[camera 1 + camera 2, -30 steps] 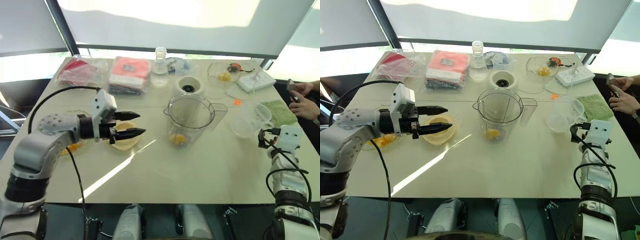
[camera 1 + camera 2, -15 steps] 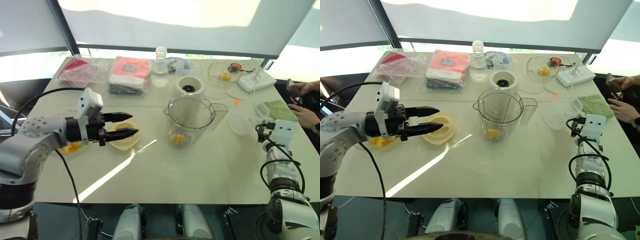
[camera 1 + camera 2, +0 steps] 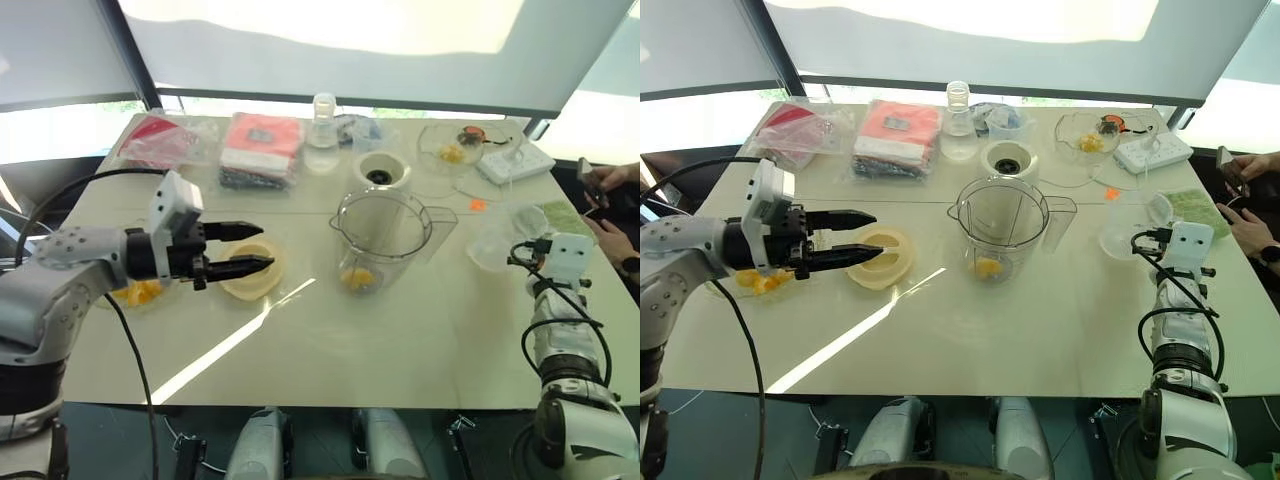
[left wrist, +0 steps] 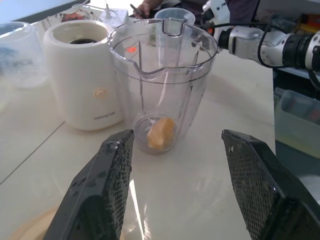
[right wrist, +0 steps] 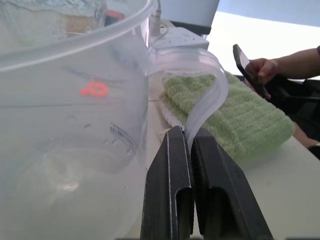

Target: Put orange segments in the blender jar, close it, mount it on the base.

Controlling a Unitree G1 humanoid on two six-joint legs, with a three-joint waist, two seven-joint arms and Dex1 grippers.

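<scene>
The person's hand [image 3: 600, 180] at the tabletop's far right edge is cut off by the picture's edge. Contents of the clear bowl [image 3: 1084, 135] near the far right corner are too small to identify.

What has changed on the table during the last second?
The right gripper has closed on the handle of the clear cup. The left gripper drew back a little, open and empty. The blender jar, base and cream lid stayed put.
</scene>
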